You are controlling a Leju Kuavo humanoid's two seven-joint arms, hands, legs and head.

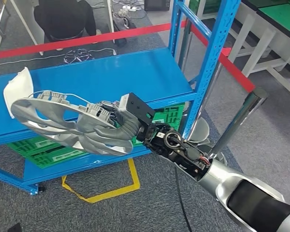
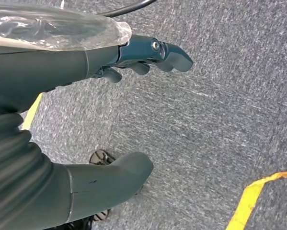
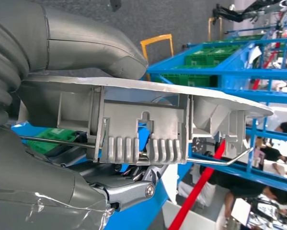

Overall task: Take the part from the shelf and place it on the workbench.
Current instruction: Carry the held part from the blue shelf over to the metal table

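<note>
In the head view the right hand has its fingers clamped on the grey part, a flat, curved moulded piece with open loops and ribbed clips on its upper face. The right wrist view shows the thumb lying over the part's flat face and the darker fingers pressing from the other side, under a row of small ribs. A thin wire runs along the part's edge. The part is held in the air in front of the blue shelf, reaching out from the hand toward 9 o'clock, roughly level and above the front lip of the shelf board. A white piece lies on the shelf board near the part's far tip. Green crates sit on the lower shelf level beneath. A red tape barrier runs behind the shelf at 12 o'clock, with a person in dark clothes beyond it. Yellow floor tape marks the grey carpet at 6 o'clock.

The left hand hangs over the carpet, fingers apart and holding nothing.
</note>
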